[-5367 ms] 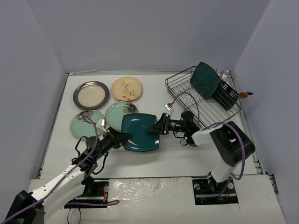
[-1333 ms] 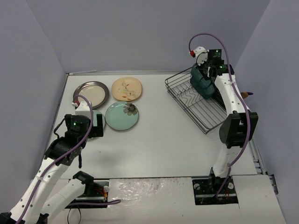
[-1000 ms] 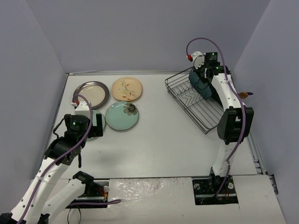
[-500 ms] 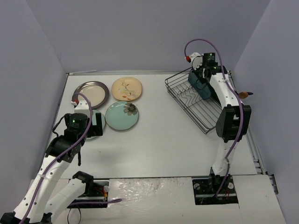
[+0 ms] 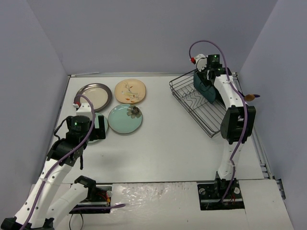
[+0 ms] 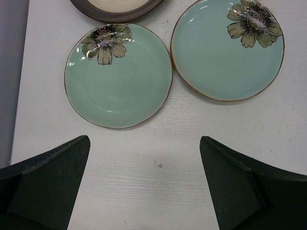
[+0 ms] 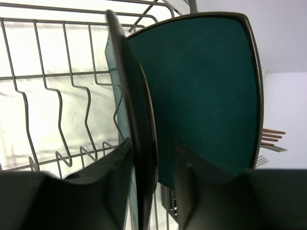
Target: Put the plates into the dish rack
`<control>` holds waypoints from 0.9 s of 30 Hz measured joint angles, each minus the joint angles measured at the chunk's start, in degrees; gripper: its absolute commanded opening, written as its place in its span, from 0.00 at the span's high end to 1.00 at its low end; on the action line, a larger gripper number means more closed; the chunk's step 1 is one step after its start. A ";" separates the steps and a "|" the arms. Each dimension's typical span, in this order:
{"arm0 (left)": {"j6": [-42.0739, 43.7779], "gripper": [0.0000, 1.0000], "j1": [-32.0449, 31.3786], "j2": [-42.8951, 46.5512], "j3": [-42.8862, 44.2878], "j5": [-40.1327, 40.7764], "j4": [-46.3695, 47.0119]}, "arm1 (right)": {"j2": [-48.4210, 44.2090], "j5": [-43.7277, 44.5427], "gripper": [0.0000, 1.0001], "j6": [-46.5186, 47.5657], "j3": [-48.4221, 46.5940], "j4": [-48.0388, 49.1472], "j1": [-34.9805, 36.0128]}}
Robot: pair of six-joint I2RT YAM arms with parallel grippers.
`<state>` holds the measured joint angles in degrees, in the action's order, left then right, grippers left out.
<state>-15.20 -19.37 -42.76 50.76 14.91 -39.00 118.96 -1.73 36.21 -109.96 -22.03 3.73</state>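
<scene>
Parted a little, the jaws of the right gripper (image 7: 152,143) straddle the upright rim of a dark teal rounded-square plate (image 7: 139,120), with a sliver of gap showing beside one finger. That plate stands on edge in the grey wire dish rack (image 5: 189,103) at the 2 o'clock corner of the white table (image 5: 168,143), just in front of a second dark teal rounded-square plate (image 7: 201,86). Some five seconds ago the rack held only one teal plate, and both arms gripped the other at the table's centre. Since then the left gripper (image 6: 144,143) has drawn back toward 9 o'clock, where it hovers with its jaws spread wide and nothing between them. Six plates in all: two teal in the rack and four flat on the table around 10 o'clock. These four are two mint round plates with a dark flower (image 6: 117,81) (image 6: 225,52), one cream floral plate (image 5: 130,91) and one cream plate with a dark-grey rim (image 5: 93,96).
</scene>
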 measured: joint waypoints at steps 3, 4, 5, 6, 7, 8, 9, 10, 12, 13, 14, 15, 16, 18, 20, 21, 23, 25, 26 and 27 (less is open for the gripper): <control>0.00 0.03 0.14 -0.24 -0.02 -0.11 0.02 | 0.00 0.86 0.50 -0.22 -0.21 0.12 0.00; 0.00 0.03 0.24 -0.36 -0.02 -0.11 0.02 | 0.00 1.12 0.48 -0.33 -0.36 0.09 0.00; 0.00 0.03 0.33 -0.48 -0.01 -0.11 0.02 | 0.00 1.34 0.46 -0.46 -0.50 0.08 0.00; 0.00 0.03 0.39 -0.57 -0.01 -0.11 0.02 | 0.00 1.52 0.45 -0.60 -0.64 0.06 0.00; 0.00 0.03 0.39 -0.64 -0.02 -0.12 0.02 | 0.00 1.70 0.45 -0.74 -0.78 0.02 0.00; 0.00 0.03 0.42 -0.68 -0.01 -0.14 0.02 | -0.01 1.92 0.45 -0.86 -0.89 0.05 0.00; 0.00 0.03 0.45 -0.70 0.00 -0.16 0.02 | -0.02 2.16 0.44 -1.00 -0.99 0.10 0.00; 0.00 0.03 0.45 -0.70 -0.01 -0.22 0.02 | -0.02 2.35 0.44 -1.21 -1.11 0.11 -0.04; 0.00 0.03 0.45 -0.70 -0.02 -0.33 0.02 | -0.02 2.62 0.43 -1.71 -1.40 0.13 -0.22; 0.00 0.03 0.45 -0.67 0.00 -0.35 0.02 | -0.02 2.68 0.41 -1.91 -1.61 0.21 -0.38; 0.00 0.03 0.45 -0.65 -0.01 -0.35 0.02 | -0.02 2.78 0.40 -2.03 -1.78 0.33 -0.56; 0.00 0.03 0.45 -0.63 -0.02 -0.35 0.02 | -0.02 2.89 0.40 -2.16 -1.94 0.48 -0.71; 0.00 0.03 0.45 -0.59 -0.01 -0.36 0.02 | -0.02 3.03 0.39 -2.29 -2.07 0.71 -0.78; 0.00 0.03 0.45 -0.57 0.00 -0.38 0.02 | -0.02 3.35 0.39 -2.61 -2.21 1.09 -0.97; 0.00 0.03 0.45 -0.57 0.00 -0.42 0.02 | -0.02 3.56 0.37 -2.86 -2.24 1.32 -1.09; 0.00 0.03 0.45 -0.57 0.00 -0.47 0.02 | -0.02 3.61 0.36 -3.00 -2.24 1.34 -1.13; 0.00 0.03 0.46 -0.57 0.00 -0.52 0.02 | -0.02 3.89 0.34 -3.18 -2.24 1.45 -1.14; 0.00 0.03 0.51 -0.57 0.00 -0.52 0.02 | -0.05 3.96 0.31 -3.26 -2.24 1.62 -1.14; 0.00 0.03 0.55 -0.57 -0.01 -0.52 0.02 | -0.06 4.01 0.30 -3.36 -2.24 1.71 -1.14; 0.00 0.03 0.60 -0.57 -0.01 -0.52 0.02 | -0.08 4.10 0.29 -3.43 -2.24 1.77 -1.14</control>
<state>-15.20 -18.77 -43.33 50.75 14.39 -38.98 118.88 2.37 32.78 -112.20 -20.26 2.59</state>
